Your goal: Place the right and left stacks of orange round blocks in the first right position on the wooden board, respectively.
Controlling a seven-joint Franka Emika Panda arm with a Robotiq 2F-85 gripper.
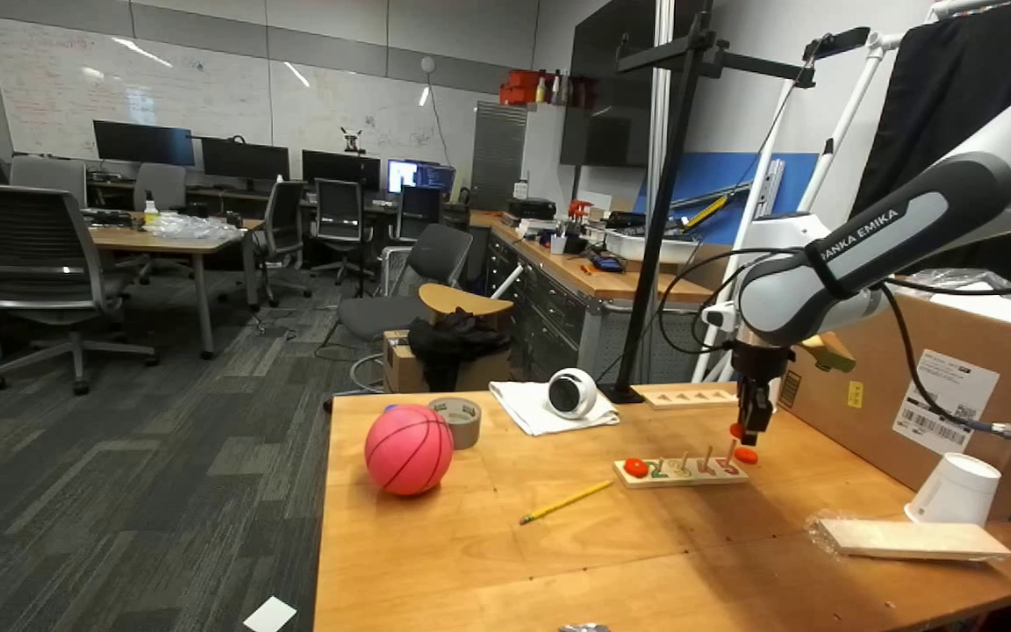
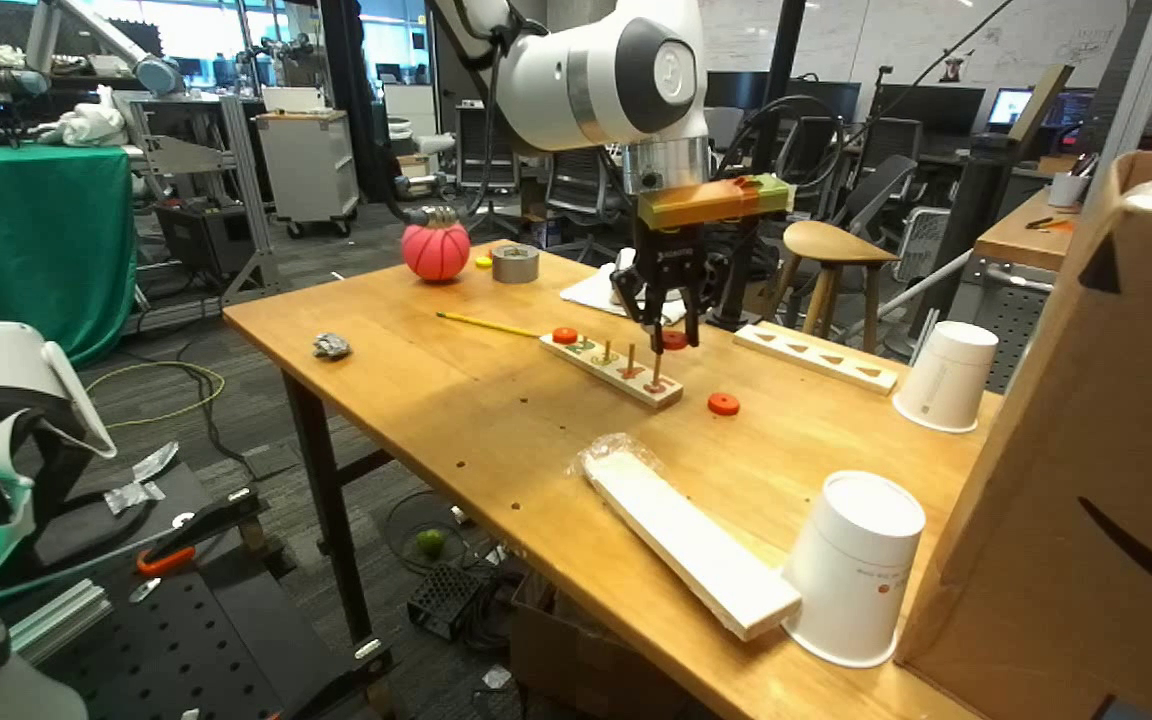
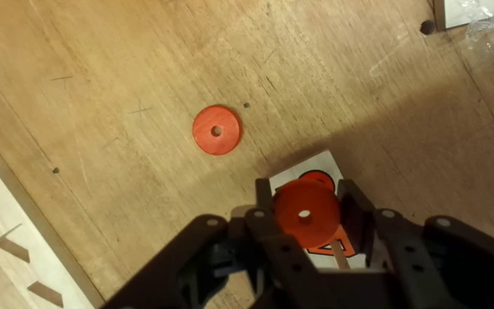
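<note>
lab room, grey carpet, whiteboard along the back wall; my work surface is a wooden table.

gripper: drawn in on one orange block, a finger to each side, and i count it as gripped. in the wrist view the held block turns its flat face and centre hole to me and covers part of the wooden board, at the end with the tallest peg. whether block and peg touch i cannot tell from these angles.

loose block, same colour: flat on the table, off that same end, apart from the board. seated block: on the board at its far end from the gripper, beside a green 2. pegs step up in height toward the gripper.

also noted: pink ball near a roll of tape; white cloth with a round white device on it; yellow pencil, tip just beside the board. in an exterior view i also log a triangle-hole board, two white cups mouth down, a long pale slab just beside the nearer cup, and a cardboard box.
</note>
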